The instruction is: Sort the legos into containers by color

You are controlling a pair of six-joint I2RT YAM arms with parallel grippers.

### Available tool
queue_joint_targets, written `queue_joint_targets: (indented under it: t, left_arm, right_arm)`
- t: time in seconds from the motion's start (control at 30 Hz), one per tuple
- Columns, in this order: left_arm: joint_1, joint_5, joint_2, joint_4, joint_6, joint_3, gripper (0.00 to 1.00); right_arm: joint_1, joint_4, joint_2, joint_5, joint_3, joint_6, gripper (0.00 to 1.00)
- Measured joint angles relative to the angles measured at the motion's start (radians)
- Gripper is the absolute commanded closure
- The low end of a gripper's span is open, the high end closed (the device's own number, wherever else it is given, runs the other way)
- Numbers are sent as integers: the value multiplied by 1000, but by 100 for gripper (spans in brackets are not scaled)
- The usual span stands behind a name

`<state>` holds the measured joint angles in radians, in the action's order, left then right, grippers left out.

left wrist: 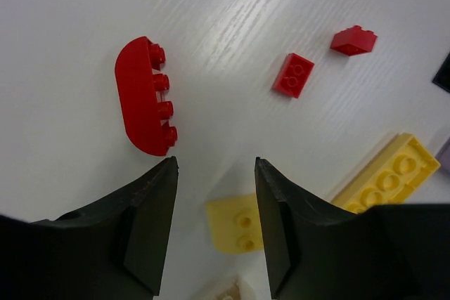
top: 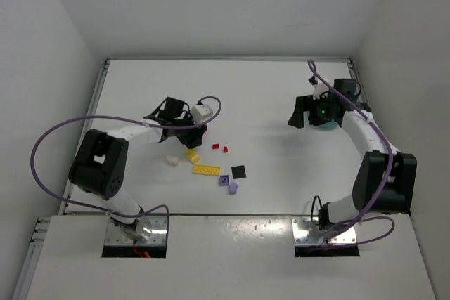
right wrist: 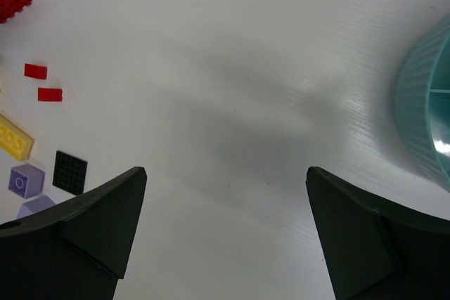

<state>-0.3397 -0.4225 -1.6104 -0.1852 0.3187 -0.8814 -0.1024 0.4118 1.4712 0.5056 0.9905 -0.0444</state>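
While my left gripper (left wrist: 214, 165) hangs half-apart and empty over the small yellow brick (left wrist: 235, 223), not lined up to pinch it, my right gripper (right wrist: 225, 170) hovers wide apart beside the teal bowl (right wrist: 422, 103).

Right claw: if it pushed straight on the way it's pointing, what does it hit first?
Probably only bare table: the right claw is open with nothing ahead of it. The teal bowl sits off to one side, outside that line; depth is unclear.
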Motion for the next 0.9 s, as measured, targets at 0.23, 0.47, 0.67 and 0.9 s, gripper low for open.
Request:
queue_joint_targets:
  t: [0.23,0.47,0.67,0.9]
  left_arm:
    - [-21,115,-54,26,-26,-23,47]
    - [-27,208,-42,46,-39,-24,37]
    - [-27,221,-48,53,-40,-41,37]
    - [-27,217,-117,68,-44,-88,43]
  right_arm:
    - [0,22,16,5,0,-4,3]
    - [0,35,37,23,2,-11,3]
    - [0,40,60,32,10,-12,5]
    - [0,40,61,34,19,-16,6]
